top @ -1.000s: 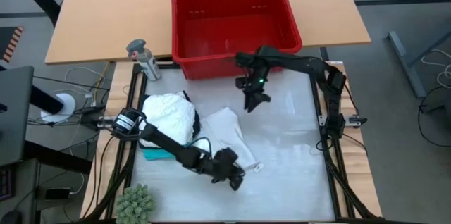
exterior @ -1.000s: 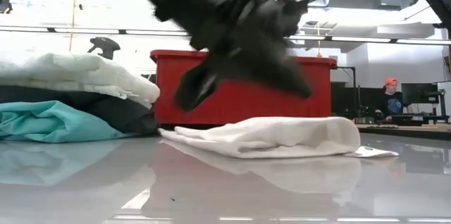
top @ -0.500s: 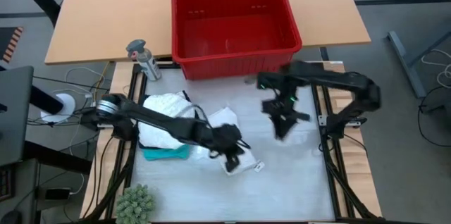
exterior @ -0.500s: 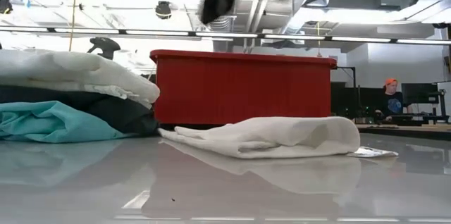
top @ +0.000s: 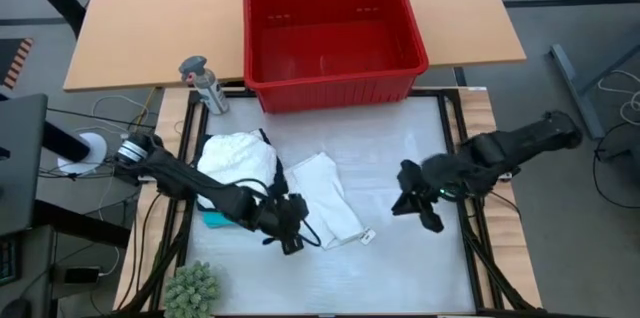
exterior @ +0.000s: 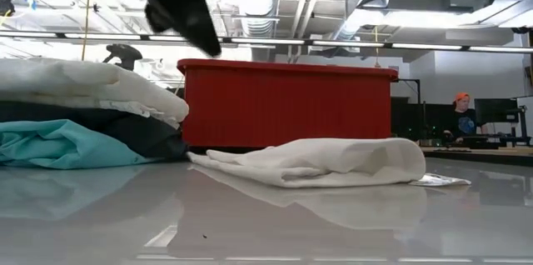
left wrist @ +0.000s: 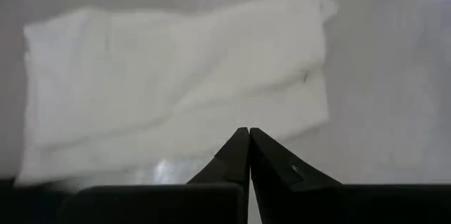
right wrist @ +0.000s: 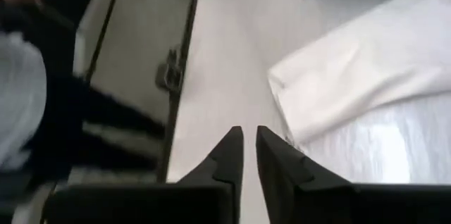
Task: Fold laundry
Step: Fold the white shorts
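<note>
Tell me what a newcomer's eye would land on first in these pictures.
The big red basket at the far edge of the work surface stands out first, and it looks empty. Below it a folded white garment lies flat at mid-table, with a pile of white, black and teal laundry to its left. The left end effector, shut, hangs by the garment's near edge, while the right end effector sits off to the right, touching nothing.

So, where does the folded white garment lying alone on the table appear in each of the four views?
High view: folded white garment at table centre, right of the laundry pile.
Low view: centre foreground, before the red basket.
Left wrist view: fills the middle, beyond the shut left end effector.
Right wrist view: on one side.
Shared landmark: its small tag, also in the low view.
</note>
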